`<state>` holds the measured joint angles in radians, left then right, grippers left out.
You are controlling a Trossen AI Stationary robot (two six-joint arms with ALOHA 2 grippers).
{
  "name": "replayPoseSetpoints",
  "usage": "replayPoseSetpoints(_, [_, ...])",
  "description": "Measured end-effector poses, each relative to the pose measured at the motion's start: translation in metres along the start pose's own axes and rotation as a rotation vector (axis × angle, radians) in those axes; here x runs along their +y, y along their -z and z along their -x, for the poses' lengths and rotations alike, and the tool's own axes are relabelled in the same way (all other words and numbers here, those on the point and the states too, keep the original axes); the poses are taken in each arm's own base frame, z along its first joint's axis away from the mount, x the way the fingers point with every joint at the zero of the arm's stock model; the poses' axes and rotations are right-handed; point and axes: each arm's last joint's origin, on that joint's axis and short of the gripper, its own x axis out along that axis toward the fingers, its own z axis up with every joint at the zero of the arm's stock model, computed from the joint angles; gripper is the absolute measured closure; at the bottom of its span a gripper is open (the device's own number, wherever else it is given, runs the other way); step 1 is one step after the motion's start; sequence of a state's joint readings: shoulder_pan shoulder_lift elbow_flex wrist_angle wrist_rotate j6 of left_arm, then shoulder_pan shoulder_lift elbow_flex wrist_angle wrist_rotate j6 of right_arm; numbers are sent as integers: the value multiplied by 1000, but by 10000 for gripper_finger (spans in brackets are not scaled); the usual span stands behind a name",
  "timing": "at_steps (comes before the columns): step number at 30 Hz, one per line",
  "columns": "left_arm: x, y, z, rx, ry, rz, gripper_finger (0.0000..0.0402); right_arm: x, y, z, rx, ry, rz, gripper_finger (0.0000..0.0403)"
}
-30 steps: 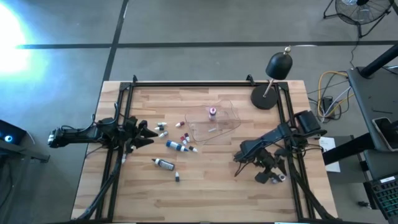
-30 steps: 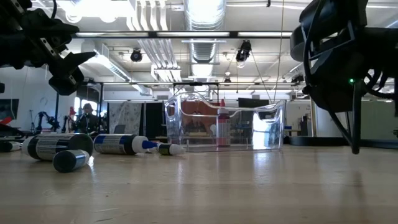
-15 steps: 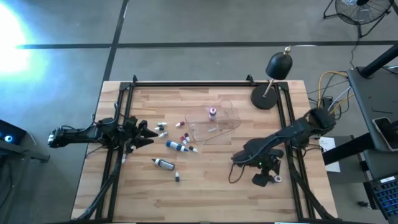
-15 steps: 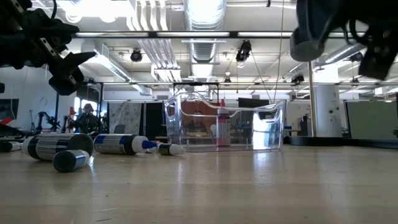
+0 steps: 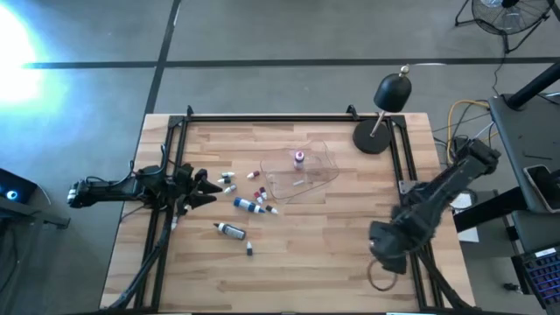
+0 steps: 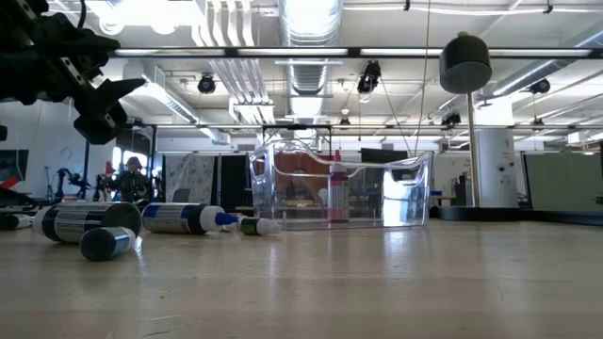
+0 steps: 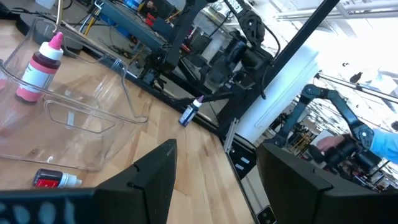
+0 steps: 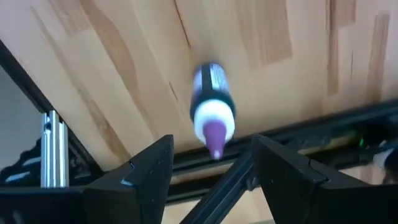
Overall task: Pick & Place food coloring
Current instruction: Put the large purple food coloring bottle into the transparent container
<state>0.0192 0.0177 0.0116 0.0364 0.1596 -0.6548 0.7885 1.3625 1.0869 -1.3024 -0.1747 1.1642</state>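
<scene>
Clearly the food coloring (image 5: 248, 205) bottles, scattered on the desk (image 5: 289, 262) left of the clear tray (image 5: 302, 171), are light, stiff and roll easily; pinch one across its body. Your left gripper (image 5: 210, 188) is spread beside them; your right gripper (image 8: 211, 165), also spread, holds nothing, with one bottle (image 8: 211, 109) near the desk's right rail.

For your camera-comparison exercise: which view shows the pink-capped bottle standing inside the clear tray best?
The left wrist view: the pink-capped bottle stands upright, large and unobstructed inside the clear tray. The high view shows its cap and body small from above, the low view a small shape through the tray wall, the right wrist view nothing.
</scene>
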Motion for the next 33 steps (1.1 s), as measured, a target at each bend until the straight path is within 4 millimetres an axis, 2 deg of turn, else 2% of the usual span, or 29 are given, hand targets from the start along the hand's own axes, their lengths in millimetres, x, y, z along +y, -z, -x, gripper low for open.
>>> replayPoseSetpoints(5, [0, 0, 0, 0, 0, 0, 205, 2, 27, -1, -142, 35, -41, 192])
replayPoseSetpoints(9, [0, 0, 0, 0, 0, 0, 205, 3, 37, -2, -174, 41, -35, 192])
replayPoseSetpoints(16, [0, 0, 0, 0, 0, 0, 205, 6, 41, -11, -164, 95, 52, 184])
replayPoseSetpoints(26, [0, 0, 0, 0, 1, 0, 205, 0, 46, -21, -175, 168, 106, 124])
replayPoseSetpoints(33, [0, 0, 0, 0, 0, 0, 205, 4, 50, -24, -293, 152, 153, 89])
